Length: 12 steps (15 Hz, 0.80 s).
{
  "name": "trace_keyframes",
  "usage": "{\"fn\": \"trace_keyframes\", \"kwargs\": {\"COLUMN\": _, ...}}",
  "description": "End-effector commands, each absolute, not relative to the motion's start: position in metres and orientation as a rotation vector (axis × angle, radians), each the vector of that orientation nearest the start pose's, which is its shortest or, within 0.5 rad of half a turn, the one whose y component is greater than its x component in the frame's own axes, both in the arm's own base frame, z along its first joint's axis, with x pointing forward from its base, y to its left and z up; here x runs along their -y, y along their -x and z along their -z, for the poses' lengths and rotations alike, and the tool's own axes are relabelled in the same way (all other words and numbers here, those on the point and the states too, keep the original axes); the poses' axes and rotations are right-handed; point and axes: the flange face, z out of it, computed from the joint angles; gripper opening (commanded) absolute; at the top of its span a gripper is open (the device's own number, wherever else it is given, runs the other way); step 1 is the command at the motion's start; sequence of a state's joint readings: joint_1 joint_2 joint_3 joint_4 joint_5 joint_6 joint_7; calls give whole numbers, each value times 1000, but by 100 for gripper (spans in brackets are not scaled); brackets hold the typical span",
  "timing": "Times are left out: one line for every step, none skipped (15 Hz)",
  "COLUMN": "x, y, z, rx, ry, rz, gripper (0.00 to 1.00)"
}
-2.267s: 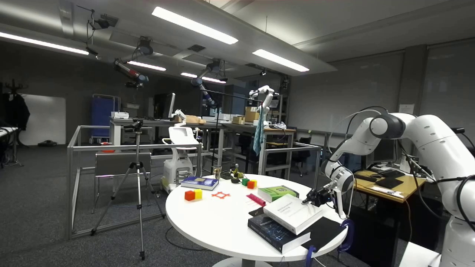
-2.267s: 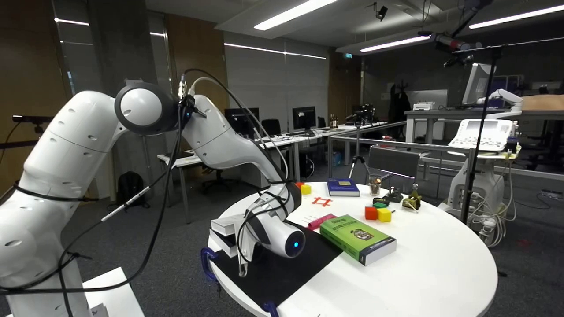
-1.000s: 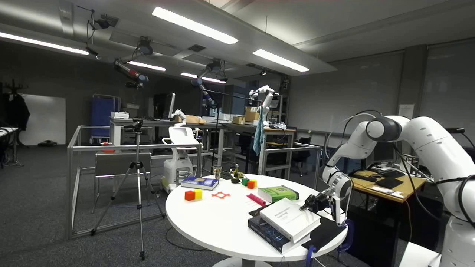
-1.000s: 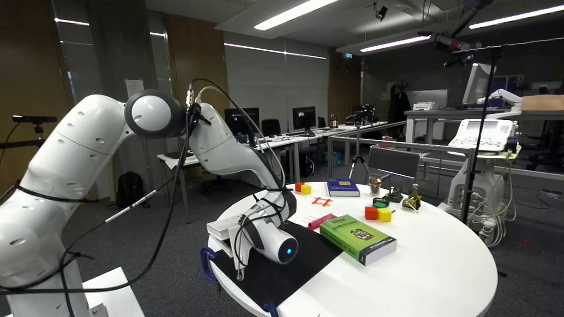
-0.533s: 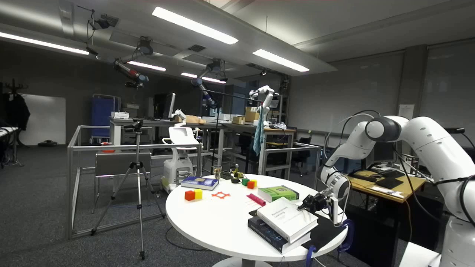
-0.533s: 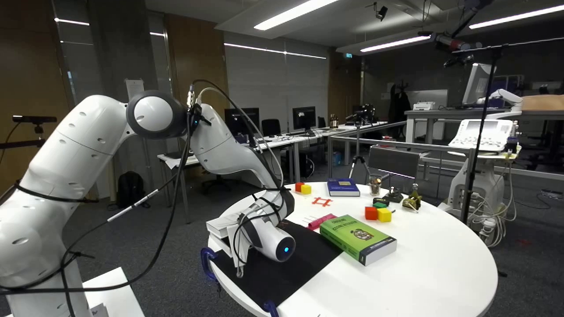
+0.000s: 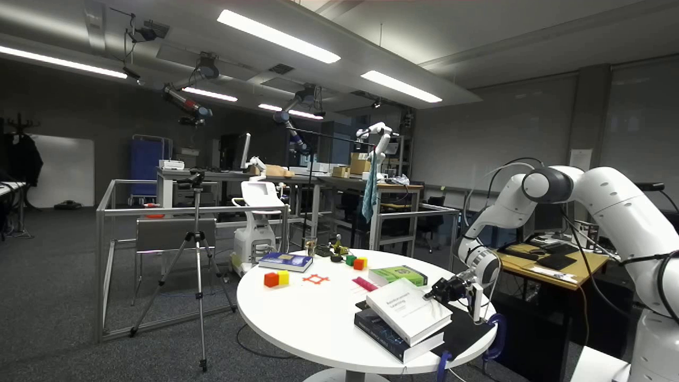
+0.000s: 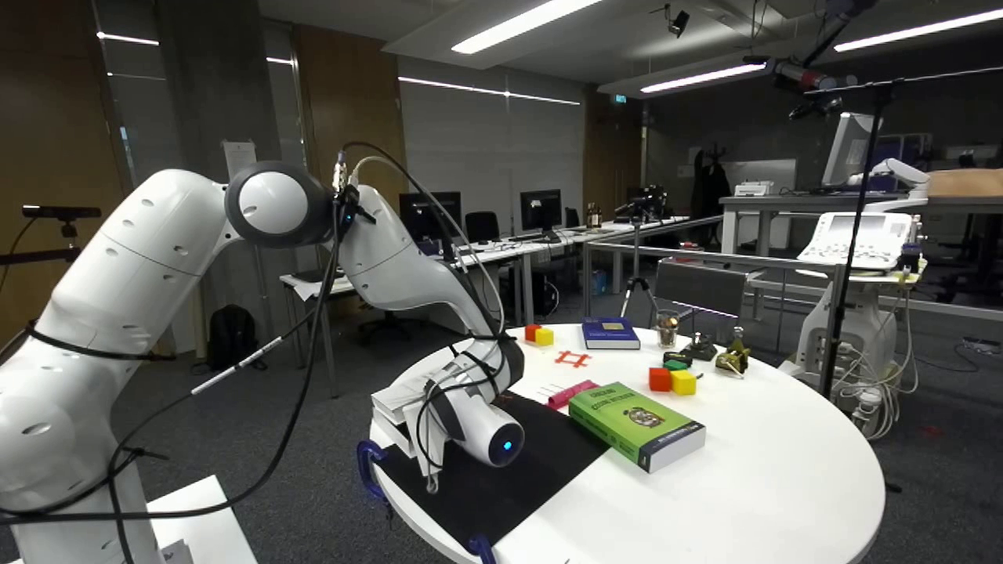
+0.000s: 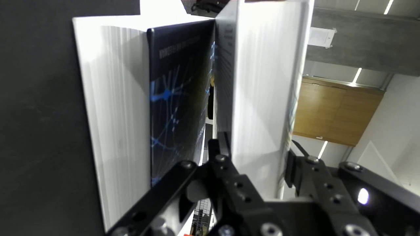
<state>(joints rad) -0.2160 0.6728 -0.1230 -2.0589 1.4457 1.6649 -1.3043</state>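
- So, closest in: my gripper is clamped on the white book, a finger on each cover, at its page-edge side.
- That book sits tilted above the dark book, a wedge of space between them; can't tell if the far edges touch.
- It's thick and I've only got one side, so I reckon it'd pivot. Firm squeeze, slow wrist turns.
- I'd watch that wedge in the wrist view; a low edge could shove the dark book across the black mat.
- Next out, in an exterior view, a pink roll and a green book lie near the arm, so I'd mind my swing.
- Farther across the white table: a blue book.
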Motion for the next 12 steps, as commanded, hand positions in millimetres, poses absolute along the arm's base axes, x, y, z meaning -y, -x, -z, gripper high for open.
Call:
{"fn": "trace_keyframes", "kwargs": {"x": 78, "y": -522, "z": -130, "rx": -42, "ry": 1731, "rz": 362, "gripper": 16}}
{"fn": "trace_keyframes", "kwargs": {"x": 77, "y": -522, "z": -129, "rx": -44, "ry": 1734, "rz": 359, "gripper": 16}}
{"fn": "trace_keyframes", "kwargs": {"x": 77, "y": -522, "z": -128, "rx": -50, "ry": 1741, "rz": 350, "gripper": 16}}
{"fn": "trace_keyframes", "kwargs": {"x": 76, "y": -522, "z": -128, "rx": -48, "ry": 1748, "rz": 349, "gripper": 16}}
{"fn": "trace_keyframes", "kwargs": {"x": 75, "y": -522, "z": -129, "rx": -49, "ry": 1756, "rz": 344, "gripper": 16}}
{"fn": "trace_keyframes", "kwargs": {"x": 74, "y": -522, "z": -129, "rx": -52, "ry": 1765, "rz": 341, "gripper": 16}}
{"fn": "trace_keyframes", "kwargs": {"x": 73, "y": -522, "z": -130, "rx": -54, "ry": 1771, "rz": 341, "gripper": 16}}
{"fn": "trace_keyframes", "kwargs": {"x": 72, "y": -522, "z": -130, "rx": -55, "ry": 1774, "rz": 342, "gripper": 16}}
{"fn": "trace_keyframes", "kwargs": {"x": 72, "y": -523, "z": -131, "rx": -57, "ry": 1775, "rz": 345, "gripper": 16}}
{"fn": "trace_keyframes", "kwargs": {"x": 71, "y": -524, "z": -132, "rx": -61, "ry": 1777, "rz": 345, "gripper": 16}}
{"fn": "trace_keyframes", "kwargs": {"x": 71, "y": -525, "z": -132, "rx": -61, "ry": 1782, "rz": 352, "gripper": 16}}
{"fn": "trace_keyframes", "kwargs": {"x": 71, "y": -525, "z": -133, "rx": -67, "ry": 1785, "rz": 353, "gripper": 16}}
